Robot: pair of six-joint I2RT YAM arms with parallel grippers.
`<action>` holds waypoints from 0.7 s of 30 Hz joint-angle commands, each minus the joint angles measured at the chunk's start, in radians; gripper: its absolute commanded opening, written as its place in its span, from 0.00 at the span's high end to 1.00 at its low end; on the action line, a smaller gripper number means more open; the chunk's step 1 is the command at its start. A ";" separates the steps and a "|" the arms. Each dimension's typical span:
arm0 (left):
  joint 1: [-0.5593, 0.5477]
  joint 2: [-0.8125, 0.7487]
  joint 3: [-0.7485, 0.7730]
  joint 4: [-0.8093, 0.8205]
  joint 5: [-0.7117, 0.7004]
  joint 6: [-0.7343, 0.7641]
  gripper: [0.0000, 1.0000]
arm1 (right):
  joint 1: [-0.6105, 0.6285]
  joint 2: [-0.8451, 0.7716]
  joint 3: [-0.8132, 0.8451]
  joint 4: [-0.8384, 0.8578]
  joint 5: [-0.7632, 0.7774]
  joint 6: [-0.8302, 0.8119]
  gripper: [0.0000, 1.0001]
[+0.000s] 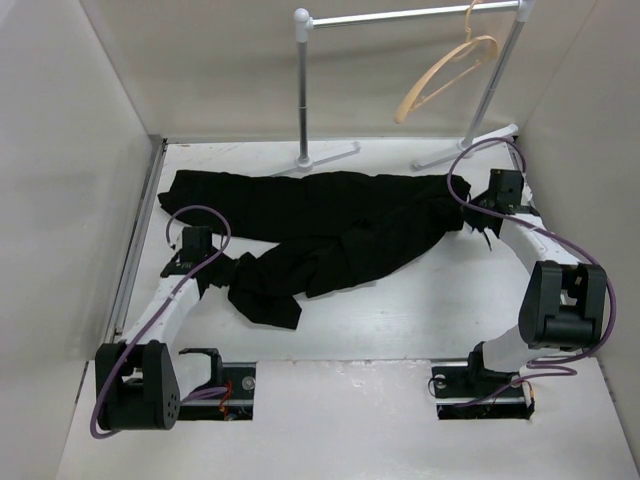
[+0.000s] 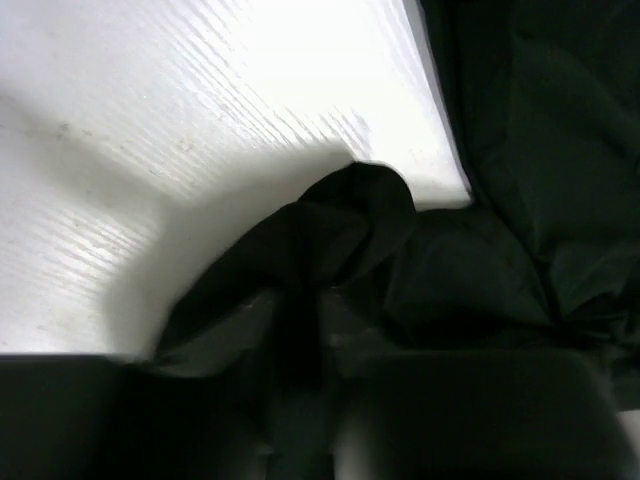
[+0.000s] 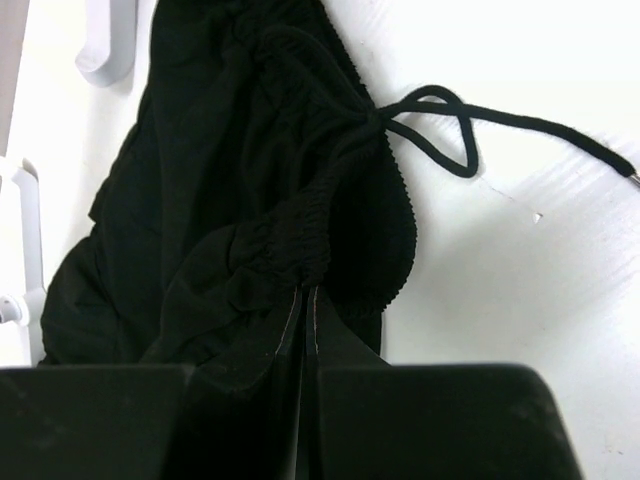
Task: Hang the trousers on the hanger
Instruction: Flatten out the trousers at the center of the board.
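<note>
The black trousers (image 1: 330,225) lie crumpled across the white table. My left gripper (image 1: 225,268) is shut on a fold of a leg end, seen in the left wrist view (image 2: 340,230). My right gripper (image 1: 468,212) is shut on the elastic waistband (image 3: 300,240), with the drawstring (image 3: 450,125) trailing on the table. The light tan hanger (image 1: 445,75) hangs by its hook from the white rail at the back right, well above and behind the trousers.
A white rail stand (image 1: 302,90) with two posts and flat feet (image 1: 330,155) stands at the back. White walls enclose the table on the left, right and back. A stand foot shows in the right wrist view (image 3: 105,45).
</note>
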 commanded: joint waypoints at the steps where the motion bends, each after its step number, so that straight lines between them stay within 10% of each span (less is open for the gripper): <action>1: 0.006 -0.022 0.018 0.031 0.000 -0.005 0.92 | 0.002 -0.039 0.000 0.044 -0.008 -0.012 0.93; 11: -0.136 -0.261 0.533 -0.380 -0.417 0.085 0.94 | 0.008 -0.023 0.004 0.050 -0.017 0.002 0.93; 16: -0.290 -0.428 0.384 -0.594 -0.645 -0.008 0.74 | 0.010 -0.035 -0.027 0.050 -0.017 0.009 0.93; 21: -0.189 -0.620 0.143 -0.734 -0.656 -0.208 0.45 | 0.010 -0.071 -0.029 0.039 -0.017 0.012 0.93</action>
